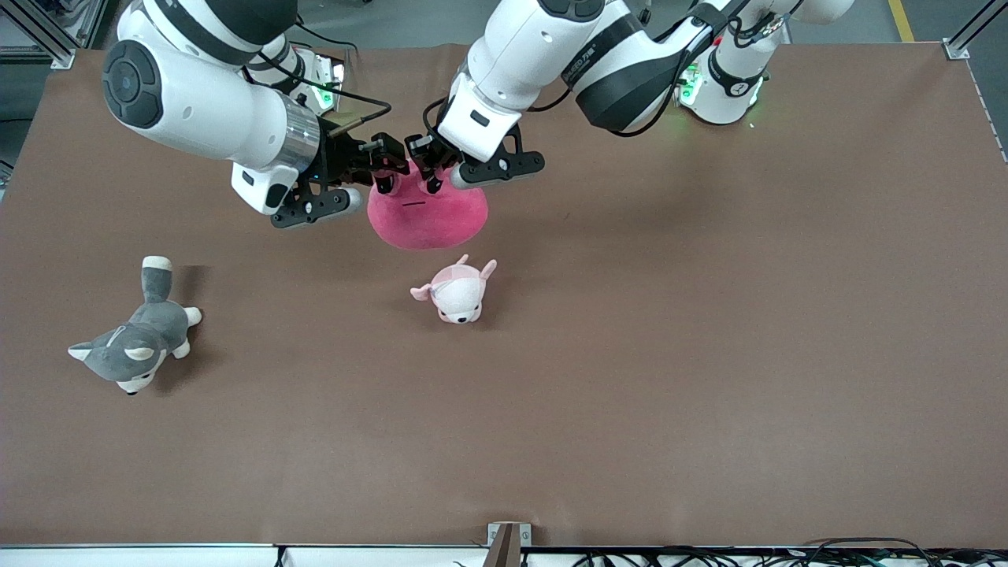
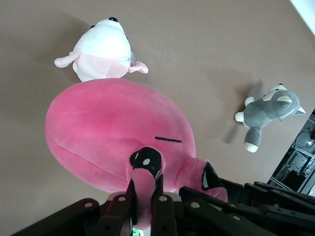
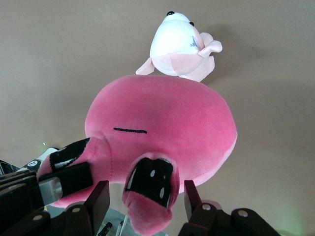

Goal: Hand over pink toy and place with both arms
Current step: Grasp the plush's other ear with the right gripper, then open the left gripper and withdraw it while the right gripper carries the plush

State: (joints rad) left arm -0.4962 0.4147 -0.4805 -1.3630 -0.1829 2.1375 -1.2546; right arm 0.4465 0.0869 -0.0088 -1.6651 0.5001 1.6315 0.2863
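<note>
In the upper middle of the frame, above the brown surface (image 1: 709, 354), the left end effector (image 1: 431, 175) pinches one eye stalk of the plush pink toy (image 1: 429, 214); the right end effector (image 1: 383, 178) straddles the other stalk, jaws parted.

On my left arm (image 1: 606, 59) a black band carries small white lettering, too small for me to read. I see no other text anywhere.

A small pale pink-and-white plush puppy (image 1: 455, 292) is lying on the brown cloth-covered table (image 1: 709, 354) near its middle. A grey-and-white plush husky (image 1: 138, 335) is lying well apart from it, toward the right arm's end, slightly nearer the front camera.
</note>
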